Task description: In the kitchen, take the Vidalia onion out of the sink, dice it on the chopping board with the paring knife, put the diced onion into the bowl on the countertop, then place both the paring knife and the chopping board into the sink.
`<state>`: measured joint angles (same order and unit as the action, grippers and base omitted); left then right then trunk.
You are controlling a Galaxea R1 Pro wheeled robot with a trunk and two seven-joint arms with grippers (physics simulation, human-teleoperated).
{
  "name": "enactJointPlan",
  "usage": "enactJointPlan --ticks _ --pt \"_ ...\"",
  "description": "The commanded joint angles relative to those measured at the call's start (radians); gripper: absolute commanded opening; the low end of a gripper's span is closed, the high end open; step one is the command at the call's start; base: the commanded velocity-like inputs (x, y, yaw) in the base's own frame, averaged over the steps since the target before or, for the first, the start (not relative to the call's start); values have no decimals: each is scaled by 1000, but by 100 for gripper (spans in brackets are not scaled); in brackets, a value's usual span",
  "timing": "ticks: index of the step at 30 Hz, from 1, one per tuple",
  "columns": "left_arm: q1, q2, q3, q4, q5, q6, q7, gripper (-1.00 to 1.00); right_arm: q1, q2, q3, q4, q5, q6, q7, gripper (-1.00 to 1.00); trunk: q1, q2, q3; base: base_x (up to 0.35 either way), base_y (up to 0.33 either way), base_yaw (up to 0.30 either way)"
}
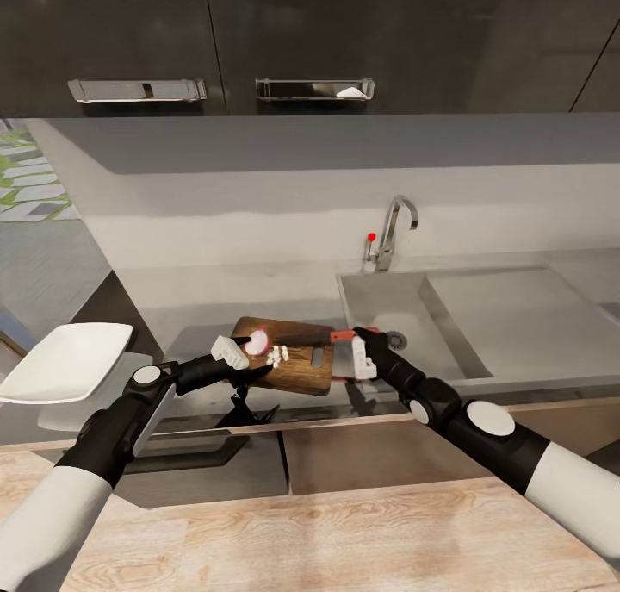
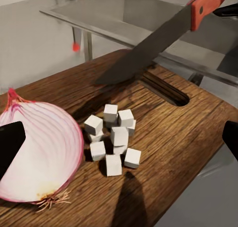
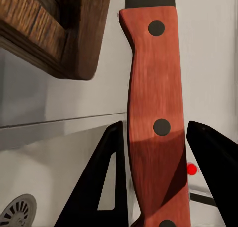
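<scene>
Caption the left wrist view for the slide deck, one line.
Half onion and diced cubes on the chopping board, paring knife blade over the board.

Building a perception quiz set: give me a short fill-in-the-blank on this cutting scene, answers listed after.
1. The right gripper holds the paring knife by its ____ handle.
2. The diced onion pieces lie on the ____.
3. The left gripper is open near the ____ onion piece.
4. The white bowl contains ____ onion pieces.

Missing words: reddish; chopping board; uncut; no
</scene>
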<state>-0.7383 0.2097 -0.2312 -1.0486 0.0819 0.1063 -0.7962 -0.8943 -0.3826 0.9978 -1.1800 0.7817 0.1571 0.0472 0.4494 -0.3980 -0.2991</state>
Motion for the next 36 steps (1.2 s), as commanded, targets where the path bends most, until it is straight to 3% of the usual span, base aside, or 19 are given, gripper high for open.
enactJointPlan --ticks 1,10,36 --pt "-1 1 -2 -1 9 10 -1 100 -2 -1 -1 -3 10 8 5 -100 1 -2 -2 0 0 0" --pt "-1 0 -2 -1 9 10 -1 100 -2 -1 -59 -5 10 8 5 -100 1 -2 -2 0 0 0" --pt "-1 0 -2 -1 9 10 -1 100 -2 4 -64 -6 8 13 4 -100 1 -2 -2 0 22 0"
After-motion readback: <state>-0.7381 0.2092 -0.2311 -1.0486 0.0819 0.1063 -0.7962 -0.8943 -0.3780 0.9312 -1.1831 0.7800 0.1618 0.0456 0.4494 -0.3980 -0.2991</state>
